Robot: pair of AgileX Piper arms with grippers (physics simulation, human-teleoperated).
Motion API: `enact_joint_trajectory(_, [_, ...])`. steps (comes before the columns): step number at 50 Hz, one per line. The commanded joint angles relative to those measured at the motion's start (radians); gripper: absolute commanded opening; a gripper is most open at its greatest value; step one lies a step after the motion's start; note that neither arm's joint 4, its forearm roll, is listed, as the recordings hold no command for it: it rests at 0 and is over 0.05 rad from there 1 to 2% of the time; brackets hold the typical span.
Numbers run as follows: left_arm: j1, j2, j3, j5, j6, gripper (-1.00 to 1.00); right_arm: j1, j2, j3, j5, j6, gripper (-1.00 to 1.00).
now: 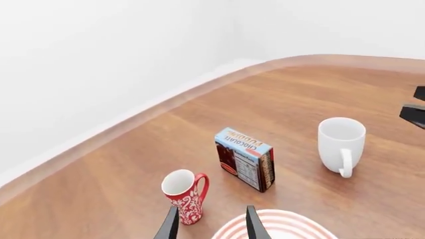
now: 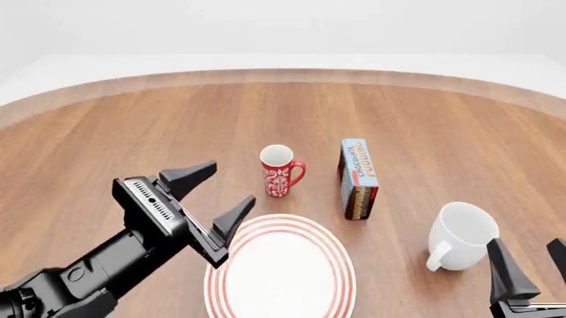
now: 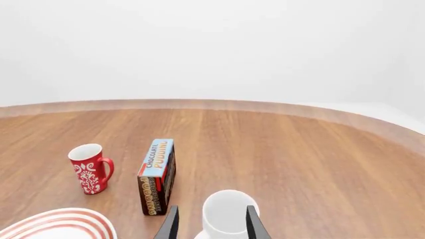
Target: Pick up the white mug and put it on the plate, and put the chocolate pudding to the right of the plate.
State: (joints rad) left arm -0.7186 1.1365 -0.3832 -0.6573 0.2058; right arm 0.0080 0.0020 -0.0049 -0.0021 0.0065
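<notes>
The white mug [image 2: 464, 233] stands upright at the front right of the table, handle toward the camera. My right gripper [image 2: 531, 266] is open just in front and right of it. In the right wrist view the white mug [image 3: 226, 215] shows past the parted fingertips of the right gripper [image 3: 211, 226], not held. The plate [image 2: 265, 226] with red rings lies at front centre. My left gripper [image 2: 219, 192] hangs open over its left rim, holding nothing. The chocolate pudding [image 2: 358, 177] stands on edge behind the plate's right side. The left wrist view shows the pudding [image 1: 244, 158], mug [image 1: 341, 144] and plate [image 1: 292, 221].
A slim red mug [image 2: 280, 171] with a white floral pattern stands left of the pudding, just behind the plate; it also shows as the red mug [image 1: 184, 195] near my left fingertips. The round wooden table's far edge [image 2: 283, 74] curves across the back.
</notes>
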Motion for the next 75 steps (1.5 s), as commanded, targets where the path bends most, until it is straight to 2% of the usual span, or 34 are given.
enact_joint_trajectory(1, [-0.038,0.058,-0.036,-0.006,0.002,1.0,0.0,0.0,0.0,0.0,0.0,1.0])
enact_joint_trajectory(30, [-0.135,0.218,-0.138,-0.001,0.023,1.0,0.002,0.0,0.001,0.0,-0.001,1.0])
enact_joint_trajectory(75, [-0.3,0.373,-0.355,0.145,0.025,1.0,0.004,0.001,0.001,0.0,-0.001,1.0])
